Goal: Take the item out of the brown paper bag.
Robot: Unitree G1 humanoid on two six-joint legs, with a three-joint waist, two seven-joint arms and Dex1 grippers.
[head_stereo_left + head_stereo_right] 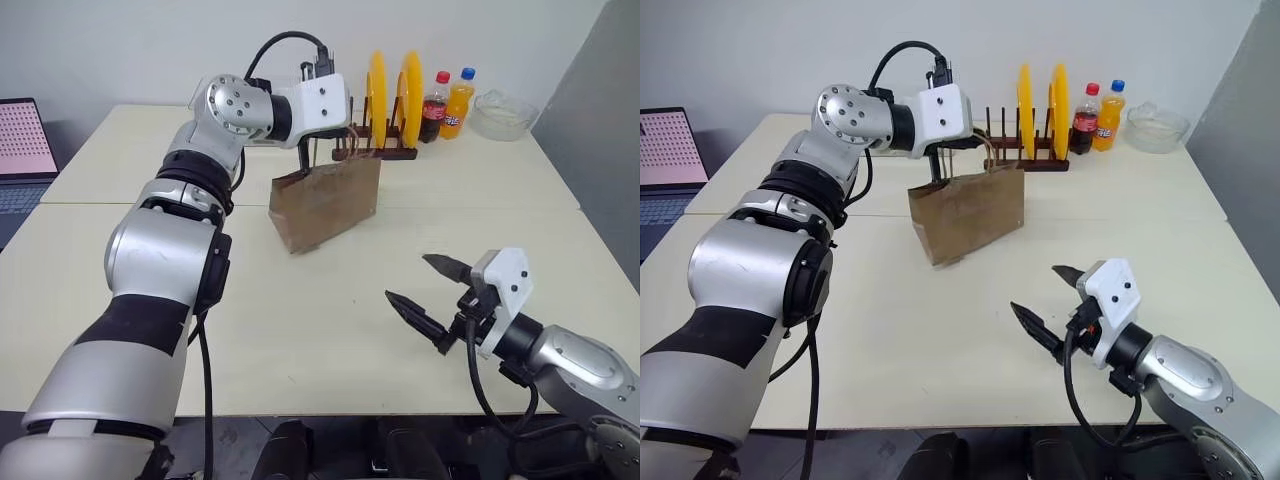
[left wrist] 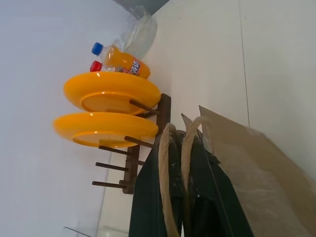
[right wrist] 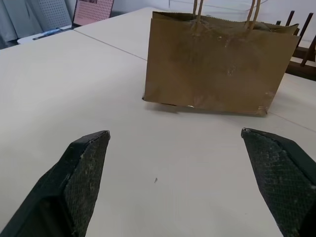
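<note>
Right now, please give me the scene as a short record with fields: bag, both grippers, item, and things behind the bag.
bag: brown paper bag, held up by its handles
left gripper: shut on the bag handles
right gripper: open, holding nothing, near side of the table
item: hidden, cannot tell
behind bag: rack with two yellow plates, two bottles, clear bowl

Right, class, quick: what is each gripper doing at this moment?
Left gripper: shut on the brown paper bag's handles.
Right gripper: open, holding nothing, above the table.
</note>
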